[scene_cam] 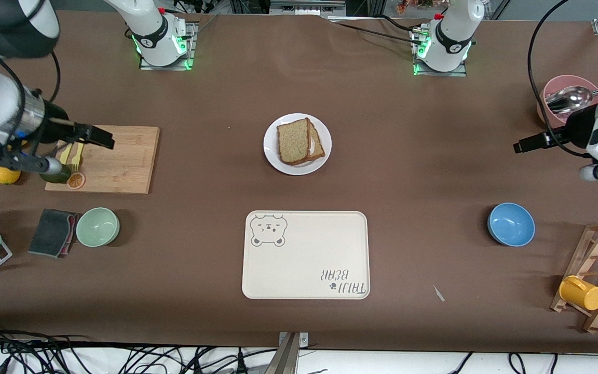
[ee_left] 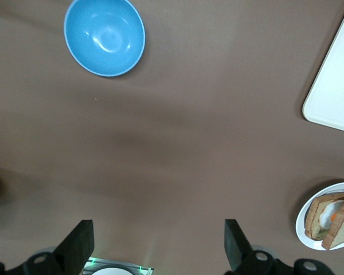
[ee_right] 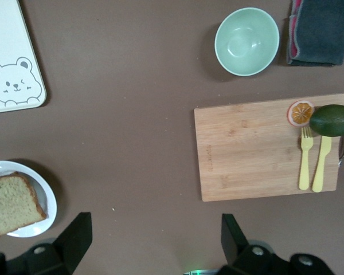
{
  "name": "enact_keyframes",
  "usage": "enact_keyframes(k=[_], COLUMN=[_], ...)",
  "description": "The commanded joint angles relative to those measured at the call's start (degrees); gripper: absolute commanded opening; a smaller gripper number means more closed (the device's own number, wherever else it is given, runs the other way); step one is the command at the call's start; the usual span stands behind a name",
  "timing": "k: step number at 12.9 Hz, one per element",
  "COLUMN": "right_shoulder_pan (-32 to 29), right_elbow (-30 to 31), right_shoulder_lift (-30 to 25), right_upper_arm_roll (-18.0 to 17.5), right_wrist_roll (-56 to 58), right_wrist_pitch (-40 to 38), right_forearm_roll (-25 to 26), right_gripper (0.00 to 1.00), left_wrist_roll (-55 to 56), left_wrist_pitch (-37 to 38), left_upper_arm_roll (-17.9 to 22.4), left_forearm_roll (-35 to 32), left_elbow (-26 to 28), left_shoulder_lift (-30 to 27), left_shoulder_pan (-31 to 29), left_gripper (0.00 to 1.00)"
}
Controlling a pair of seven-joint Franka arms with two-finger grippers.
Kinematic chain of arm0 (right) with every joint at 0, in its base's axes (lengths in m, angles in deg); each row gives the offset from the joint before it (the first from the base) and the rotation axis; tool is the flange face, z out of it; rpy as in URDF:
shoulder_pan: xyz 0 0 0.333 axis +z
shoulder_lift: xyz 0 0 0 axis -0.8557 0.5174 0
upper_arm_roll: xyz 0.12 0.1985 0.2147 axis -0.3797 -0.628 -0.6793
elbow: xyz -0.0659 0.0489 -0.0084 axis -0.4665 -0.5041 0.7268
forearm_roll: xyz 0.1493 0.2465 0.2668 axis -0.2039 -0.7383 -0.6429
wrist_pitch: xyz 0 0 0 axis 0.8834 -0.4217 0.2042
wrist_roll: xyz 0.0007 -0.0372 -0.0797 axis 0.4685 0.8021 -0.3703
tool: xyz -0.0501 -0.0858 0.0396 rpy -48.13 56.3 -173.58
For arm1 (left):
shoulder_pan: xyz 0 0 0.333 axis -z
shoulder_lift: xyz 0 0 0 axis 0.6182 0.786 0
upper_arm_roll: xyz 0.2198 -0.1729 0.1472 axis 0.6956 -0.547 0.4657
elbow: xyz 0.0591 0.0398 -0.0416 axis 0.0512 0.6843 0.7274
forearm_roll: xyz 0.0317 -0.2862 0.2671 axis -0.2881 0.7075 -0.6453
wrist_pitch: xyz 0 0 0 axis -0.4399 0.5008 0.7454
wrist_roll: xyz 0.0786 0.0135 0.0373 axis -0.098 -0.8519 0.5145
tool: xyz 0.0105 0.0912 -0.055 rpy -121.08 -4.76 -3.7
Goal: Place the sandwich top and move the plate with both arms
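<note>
Sandwich top (scene_cam: 294, 140), speckled brown-crusted slice, already on egg slice (scene_cam: 317, 143), slightly offset, on plate (scene_cam: 278, 158) mid-table, farther from front camera than tray (scene_cam: 305, 254). We judge plate move remains. We see plate roughly midway between arms. Right gripper (scene_cam: 103, 137) over cutting board (scene_cam: 122, 161) at its end; left gripper (scene_cam: 518, 147) over bare table near pink bowl (scene_cam: 563, 83). Both unclenched, holding nothing; each must reach inward.
</note>
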Motion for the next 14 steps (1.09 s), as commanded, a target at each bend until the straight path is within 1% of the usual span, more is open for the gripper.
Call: enact_keyframes(k=[1,3,4,5,6,8,10,12,13,14], right_shoulder_pan=[-10.48,-10.95,-10.69,-9.90,-9.55,-9.63,-9.63,-9.89,-9.89,-9.72], right_elbow=[4.57,4.40,4.40,4.40,3.88,2.73,2.64,2.73,2.64,2.73], right_shoulder_lift=[-5.13,-5.49,-5.49,-5.40,-5.40,-4.96,-4.87,-4.61,-4.26,-4.69], right_upper_arm_roll=[-9.16,-9.63,-9.72,-9.72,-9.72,-9.37,-9.37,-8.93,-8.67,-9.01], right_wrist_roll=[5.06,5.16,5.07,5.07,5.07,5.16,4.20,4.28,4.19,4.19], right_wrist_pitch=[1.88,1.97,2.05,2.32,2.49,2.41,1.97,2.84,3.11,4.24], right_forearm_roll=[0.76,1.63,3.99,6.97,8.31,8.49,8.32,7.27,5.26,5.07], right_gripper=[1.00,1.00,1.00,1.00,1.00,1.00,1.00,1.00,1.00,1.00], left_wrist_roll=[-4.07,-4.43,-4.43,-4.52,-4.69,-5.22,-5.05,-4.78,-4.78,-5.65], left_wrist_pitch=[-2.23,-3.28,-5.21,-8.10,-11.52,-16.11,-18.40,-19.20,-19.20,-19.29], left_upper_arm_roll=[0.52,0.44,0.17,0.17,0.09,0.08,-1.84,-2.29,-2.46,-2.55], left_forearm_roll=[1.93,2.55,2.64,2.64,2.90,5.88,5.98,6.33,8.07,12.61], left_elbow=[3.15,3.50,5.50,8.66,12.43,18.85,24.13,24.51,24.51,25.29], left_shoulder_lift=[0.52,2.45,2.46,1.68,0.28,-1.75,-3.32,-3.60,-3.60,-3.60], left_shoulder_pan=[0.14,-0.48,-0.65,-0.66,-0.66,-0.57,-0.22,0.13,0.22,0.14], left_gripper=[1.00,1.00,1.00,1.00,1.00,1.00,1.00,1.00,1.00,1.00])
